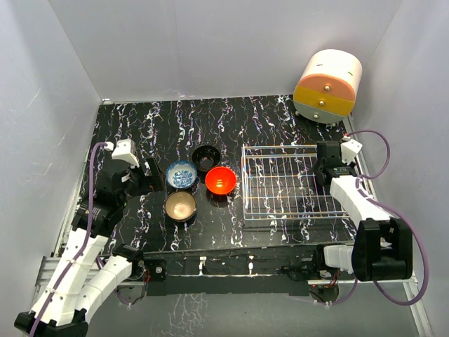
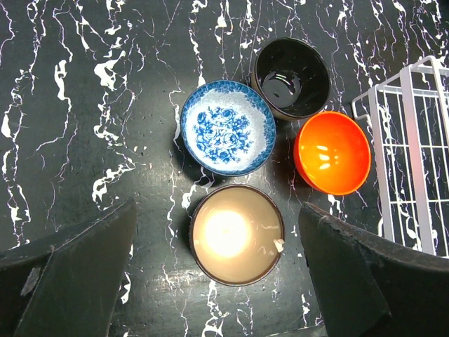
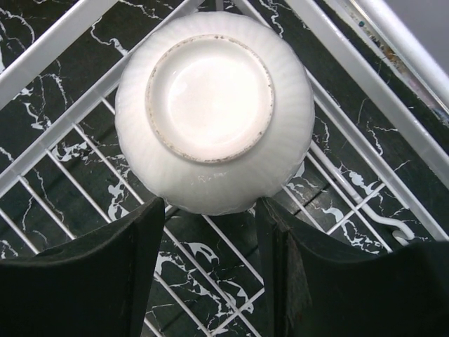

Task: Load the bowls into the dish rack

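Observation:
Four bowls sit on the black marbled table left of the dish rack [image 1: 291, 186]: blue-and-white [image 1: 182, 173], glossy black [image 1: 206, 156], red-orange [image 1: 220, 180] and tan-gold [image 1: 180, 206]. My left gripper [image 1: 144, 175] is open above them; in its wrist view [image 2: 217, 210] the tan-gold bowl [image 2: 237, 234] lies between the spread fingers, with the blue-and-white [image 2: 227, 137], black [image 2: 290, 77] and red-orange [image 2: 332, 152] bowls beyond. My right gripper [image 1: 321, 168] hovers over the rack's far right part. In its wrist view [image 3: 210, 210] it is open, just behind the white bowl [image 3: 210, 98], which lies upside down on the rack wires [image 3: 42, 49].
A round cream-and-orange drawer cabinet [image 1: 327, 86] stands at the back right corner behind the rack. Grey walls enclose the table on three sides. The rack's left edge [image 2: 410, 140] stands just right of the red-orange bowl.

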Action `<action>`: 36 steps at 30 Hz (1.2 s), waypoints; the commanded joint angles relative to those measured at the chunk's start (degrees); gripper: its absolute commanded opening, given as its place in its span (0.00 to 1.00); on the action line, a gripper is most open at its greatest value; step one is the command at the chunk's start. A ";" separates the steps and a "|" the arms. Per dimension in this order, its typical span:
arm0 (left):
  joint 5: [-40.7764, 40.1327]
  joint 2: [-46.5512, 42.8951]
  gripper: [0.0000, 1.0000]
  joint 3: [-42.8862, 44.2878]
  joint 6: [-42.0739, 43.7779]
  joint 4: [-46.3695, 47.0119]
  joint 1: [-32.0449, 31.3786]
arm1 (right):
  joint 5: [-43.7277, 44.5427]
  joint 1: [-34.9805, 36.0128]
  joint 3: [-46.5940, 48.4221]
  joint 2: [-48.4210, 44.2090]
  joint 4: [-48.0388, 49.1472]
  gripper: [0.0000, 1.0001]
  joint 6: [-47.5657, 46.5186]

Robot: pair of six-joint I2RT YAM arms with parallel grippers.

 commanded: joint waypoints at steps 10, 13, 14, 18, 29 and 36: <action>0.02 1.72 0.97 1.90 0.25 -0.70 -0.18 | 4.12 -2.73 1.57 1.27 2.54 0.57 1.64; -0.25 2.02 0.97 2.47 0.25 -0.65 -0.19 | -0.97 -2.73 1.38 -1.32 2.59 0.58 -0.16; -0.34 2.06 0.97 2.49 0.18 -0.52 -0.18 | -2.51 -2.73 1.40 -2.69 2.31 0.59 -0.62; -0.10 2.41 0.97 1.88 -0.49 0.35 -0.19 | -16.00 -2.65 1.42 -8.87 2.47 0.66 -3.93; -1.77 2.90 0.97 4.55 -0.22 -1.27 -0.22 | -29.88 13.92 12.04 -11.68 -3.32 0.70 -6.24; -3.46 1.79 0.97 9.07 0.50 -4.08 -0.18 | -21.79 40.90 21.85 -2.61 -1.58 0.70 -8.65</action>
